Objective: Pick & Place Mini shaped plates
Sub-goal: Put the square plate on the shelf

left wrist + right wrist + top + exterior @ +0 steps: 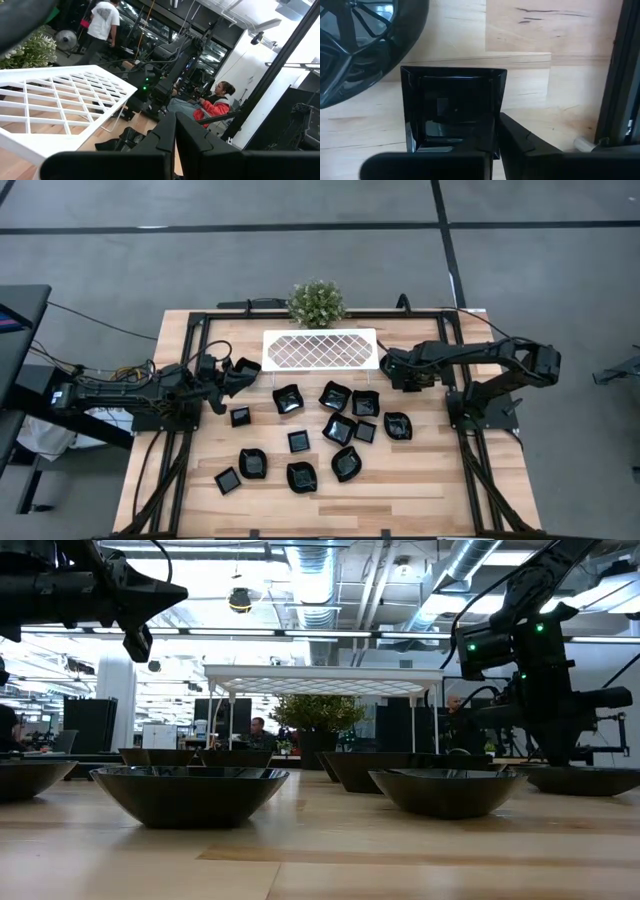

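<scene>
Several glossy black mini shaped plates (pixel 335 395) lie spread over the wooden table (pixel 430 490), hollows up. My right gripper (pixel 393 370) points down at the table's far right, beside the white lattice tray (pixel 320 348). It is shut on a square plate (pixel 452 107), which the gripper hides in the high view. A round wavy plate (pixel 350 50) lies close beside that one. My left gripper (pixel 240 375) hovers level at the table's far left, its fingers (pixel 160 145) shut with nothing between them. My right gripper pinches one side rim (pixel 496 107) of the square plate, one finger over the hollow and one (pixel 525 145) outside it. The fingers come from above, pointing down. The plate sits hollow up, and I cannot tell whether its base is off the wood.
A green potted plant (pixel 316 302) stands behind the tray at the far edge. Black frame rails (pixel 468 470) run along both table sides. In the room beyond, one person (pixel 215 102) sits and another (pixel 102 20) stands. The near strip of the table is bare wood.
</scene>
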`<action>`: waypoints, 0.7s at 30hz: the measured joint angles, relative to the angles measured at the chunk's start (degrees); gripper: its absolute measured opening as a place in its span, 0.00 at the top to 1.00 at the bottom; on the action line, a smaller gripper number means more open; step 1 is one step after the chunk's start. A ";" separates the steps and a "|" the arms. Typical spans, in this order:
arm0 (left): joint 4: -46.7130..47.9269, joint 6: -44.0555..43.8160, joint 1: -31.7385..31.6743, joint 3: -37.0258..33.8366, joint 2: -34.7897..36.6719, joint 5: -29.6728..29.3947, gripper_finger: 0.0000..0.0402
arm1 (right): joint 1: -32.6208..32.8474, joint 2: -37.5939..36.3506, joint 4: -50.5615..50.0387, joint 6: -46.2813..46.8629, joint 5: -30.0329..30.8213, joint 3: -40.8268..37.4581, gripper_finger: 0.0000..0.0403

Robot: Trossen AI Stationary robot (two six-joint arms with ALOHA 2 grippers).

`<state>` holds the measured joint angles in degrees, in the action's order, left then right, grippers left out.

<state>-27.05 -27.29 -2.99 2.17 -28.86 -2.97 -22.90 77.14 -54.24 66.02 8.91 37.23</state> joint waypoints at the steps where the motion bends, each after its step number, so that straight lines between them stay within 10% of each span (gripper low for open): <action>1: -0.01 0.00 0.00 0.00 -0.02 0.00 0.97 | 0.00 0.00 -0.04 0.00 -0.02 0.00 0.98; 21: -0.04 0.00 0.00 0.00 -0.01 -0.01 0.97 | -0.02 -8.66 -16.49 -0.02 0.57 12.14 1.00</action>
<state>-27.09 -27.29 -3.00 2.17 -28.87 -2.98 -22.92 68.48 -70.73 66.00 9.48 49.37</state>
